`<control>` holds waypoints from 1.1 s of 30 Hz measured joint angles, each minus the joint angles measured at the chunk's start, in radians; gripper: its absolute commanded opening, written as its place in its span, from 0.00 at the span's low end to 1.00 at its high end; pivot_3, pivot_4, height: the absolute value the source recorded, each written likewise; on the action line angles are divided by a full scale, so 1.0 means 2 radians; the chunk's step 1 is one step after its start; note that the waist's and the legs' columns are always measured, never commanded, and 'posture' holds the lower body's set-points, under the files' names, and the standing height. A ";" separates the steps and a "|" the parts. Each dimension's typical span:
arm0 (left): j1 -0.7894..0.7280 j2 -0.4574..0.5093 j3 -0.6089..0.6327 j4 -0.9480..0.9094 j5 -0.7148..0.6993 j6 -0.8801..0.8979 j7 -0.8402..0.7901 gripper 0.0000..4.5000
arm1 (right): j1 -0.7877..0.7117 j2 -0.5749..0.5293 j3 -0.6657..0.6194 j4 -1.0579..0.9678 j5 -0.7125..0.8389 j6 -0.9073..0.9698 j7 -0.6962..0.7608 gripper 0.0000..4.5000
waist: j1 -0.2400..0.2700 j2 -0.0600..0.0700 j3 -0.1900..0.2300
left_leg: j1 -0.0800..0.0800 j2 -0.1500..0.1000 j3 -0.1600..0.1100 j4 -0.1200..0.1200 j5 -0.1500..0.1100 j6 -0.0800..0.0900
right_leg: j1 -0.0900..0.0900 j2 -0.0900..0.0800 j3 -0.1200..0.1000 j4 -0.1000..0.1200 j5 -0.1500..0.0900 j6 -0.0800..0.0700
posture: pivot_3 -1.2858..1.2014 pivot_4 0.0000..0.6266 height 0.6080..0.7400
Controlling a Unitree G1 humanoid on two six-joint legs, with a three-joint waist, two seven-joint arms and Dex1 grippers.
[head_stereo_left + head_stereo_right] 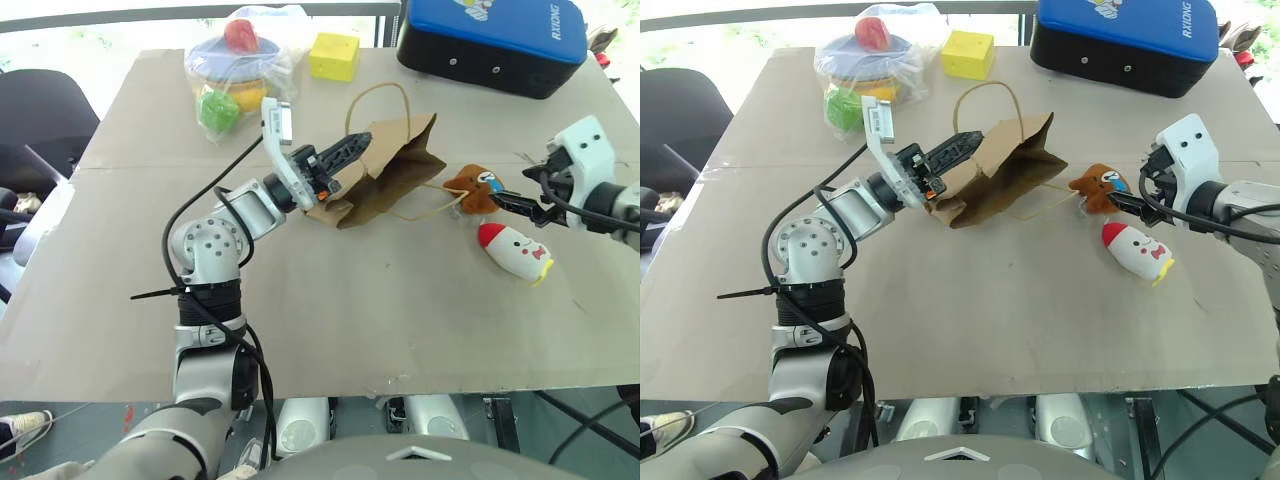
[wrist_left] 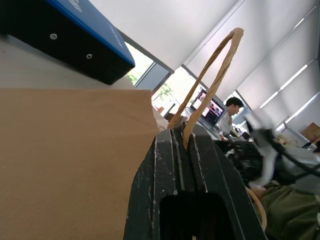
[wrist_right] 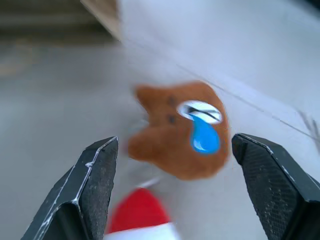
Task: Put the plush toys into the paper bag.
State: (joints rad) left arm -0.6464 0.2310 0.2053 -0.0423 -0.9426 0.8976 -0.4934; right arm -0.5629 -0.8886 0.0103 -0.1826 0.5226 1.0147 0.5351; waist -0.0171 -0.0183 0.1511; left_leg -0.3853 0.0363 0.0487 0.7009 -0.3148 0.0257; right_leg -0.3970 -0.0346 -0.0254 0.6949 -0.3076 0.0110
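Bag (image 1: 385, 165) lies centre table, its mouth toward the right, the left gripper (image 1: 345, 152) clenched on its far edge, apparently to steady it. Right gripper (image 1: 510, 203) hovers spread and empty beside the brown toy (image 1: 475, 187); white toy (image 1: 515, 250) lies nearer. A loose handle (image 1: 440, 205) trails toward the brown toy. Yellow cube (image 1: 334, 56), wrapped stacker (image 1: 235, 75) and blue case (image 1: 495, 40) sit far, clear.
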 measured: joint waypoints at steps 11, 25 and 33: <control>0.019 -0.012 0.002 -0.051 -0.004 -0.006 0.038 0.00 | -0.063 0.043 0.130 0.161 -0.147 -0.123 0.062 0.03 | 0.007 0.000 0.000 | -0.004 0.000 -0.001 0.001 0.000 0.000 | -0.002 -0.001 -0.001 -0.002 0.001 0.001 | 0.52 0.24 0.92; 0.022 -0.006 -0.006 -0.050 -0.002 -0.012 0.024 0.00 | -0.014 0.065 -0.159 -0.112 -0.004 -0.008 0.023 0.01 | 0.012 0.001 0.000 | -0.005 0.000 -0.001 0.001 0.000 0.000 | -0.003 -0.001 -0.002 -0.001 0.001 0.001 | 0.52 0.24 0.92; -0.002 -0.018 -0.004 -0.011 -0.014 -0.008 0.019 0.00 | -0.080 0.188 -0.181 -0.209 0.058 0.020 -0.097 0.01 | 0.009 0.000 0.000 | -0.005 0.000 -0.001 0.001 0.000 0.000 | -0.003 -0.001 -0.002 0.000 0.001 0.001 | 0.52 0.24 0.92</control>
State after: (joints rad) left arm -0.6513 0.1947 0.1977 -0.0643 -0.9700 0.8810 -0.4554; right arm -0.7236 -0.5116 -0.3525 -0.6006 0.6381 1.0555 0.3420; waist 0.0016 -0.0173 0.1517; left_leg -0.3950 0.0362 0.0470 0.7036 -0.3146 0.0254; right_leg -0.4032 -0.0368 -0.0291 0.6947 -0.3065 0.0129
